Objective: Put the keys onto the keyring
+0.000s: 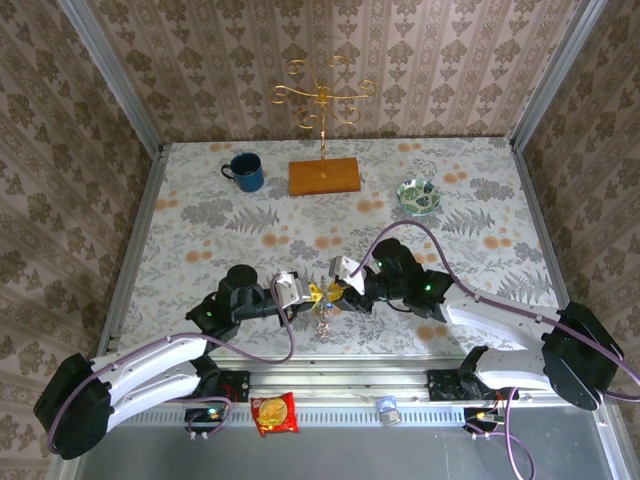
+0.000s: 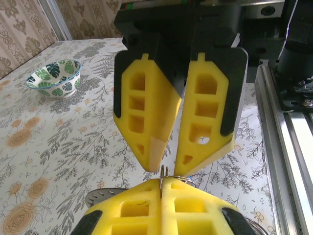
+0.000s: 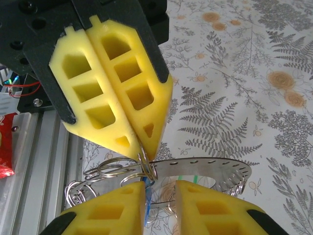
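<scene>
Top external: arms bend inward, left tool (image 1: 312, 292) meets right tool (image 1: 336, 290) tip-to-tip.

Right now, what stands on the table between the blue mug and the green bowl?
A wooden block carrying a gold wire stand sits between the mug and the bowl, as the top view shows.

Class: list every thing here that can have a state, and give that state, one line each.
left gripper, shut on a wire loop of the keyring
right gripper, open, fingers slightly apart
keyring, held at one loop
blue key, mostly hidden between the right gripper's fingers
blue mug, upright
bowl, upright
</scene>
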{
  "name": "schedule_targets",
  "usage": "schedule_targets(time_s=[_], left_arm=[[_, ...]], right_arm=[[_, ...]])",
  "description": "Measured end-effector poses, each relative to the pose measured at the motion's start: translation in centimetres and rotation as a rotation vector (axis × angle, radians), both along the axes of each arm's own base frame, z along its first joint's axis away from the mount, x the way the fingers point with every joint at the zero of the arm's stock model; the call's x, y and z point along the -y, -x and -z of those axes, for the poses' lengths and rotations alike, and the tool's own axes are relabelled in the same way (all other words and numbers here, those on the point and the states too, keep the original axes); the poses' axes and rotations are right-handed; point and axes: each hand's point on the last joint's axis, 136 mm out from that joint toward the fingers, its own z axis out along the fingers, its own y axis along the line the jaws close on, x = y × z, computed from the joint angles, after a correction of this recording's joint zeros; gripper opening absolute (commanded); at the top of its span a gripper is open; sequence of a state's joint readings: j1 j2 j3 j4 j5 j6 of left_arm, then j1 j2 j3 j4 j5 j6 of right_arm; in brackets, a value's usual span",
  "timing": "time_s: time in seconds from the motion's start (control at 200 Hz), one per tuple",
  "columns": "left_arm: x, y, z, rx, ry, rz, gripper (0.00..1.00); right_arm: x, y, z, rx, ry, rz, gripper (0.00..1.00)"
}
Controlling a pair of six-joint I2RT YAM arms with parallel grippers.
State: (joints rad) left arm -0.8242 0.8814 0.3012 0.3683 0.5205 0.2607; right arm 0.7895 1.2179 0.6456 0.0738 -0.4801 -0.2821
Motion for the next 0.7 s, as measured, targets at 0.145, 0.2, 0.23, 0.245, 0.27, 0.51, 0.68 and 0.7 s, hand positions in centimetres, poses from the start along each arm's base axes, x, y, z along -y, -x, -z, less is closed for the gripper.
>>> schedule_targets(time_s=[0.145, 0.2, 0.23, 0.245, 0.27, 0.51, 0.68, 0.7], left_arm=[[0.03, 0.03, -0.07, -0.002, 0.004, 0.002, 0.00], [0.04, 0.05, -0.12, -0.003, 0.006, 0.002, 0.00], [0.05, 0.06, -0.14, -0.003, 0.007, 0.003, 0.00], [0.05, 0.05, -0.15, -0.003, 0.007, 0.003, 0.00], [0.05, 0.05, -0.16, -0.003, 0.007, 0.003, 0.00], [0.04, 0.04, -0.14, -0.003, 0.008, 0.002, 0.00], [-0.05, -0.05, 0.08, -0.010, 0.006, -0.007, 0.05], [-0.05, -0.07, 0.09, -0.010, 0.006, -0.009, 0.07]], right_arm=[[-0.19, -0.03, 0.06, -0.003, -0.006, -0.005, 0.22], [-0.29, -0.13, -0.03, 0.000, -0.011, -0.004, 0.22], [-0.34, -0.17, -0.06, 0.002, -0.014, -0.004, 0.21], [-0.36, -0.20, -0.10, 0.003, -0.015, -0.003, 0.21], [-0.39, -0.22, -0.10, 0.004, -0.016, -0.003, 0.21], [-0.75, -0.05, -0.09, -0.004, -0.029, -0.023, 0.09], [-0.77, 0.10, 0.21, -0.011, -0.023, -0.036, 0.00], [-0.76, 0.11, 0.20, -0.011, -0.020, -0.038, 0.00]])
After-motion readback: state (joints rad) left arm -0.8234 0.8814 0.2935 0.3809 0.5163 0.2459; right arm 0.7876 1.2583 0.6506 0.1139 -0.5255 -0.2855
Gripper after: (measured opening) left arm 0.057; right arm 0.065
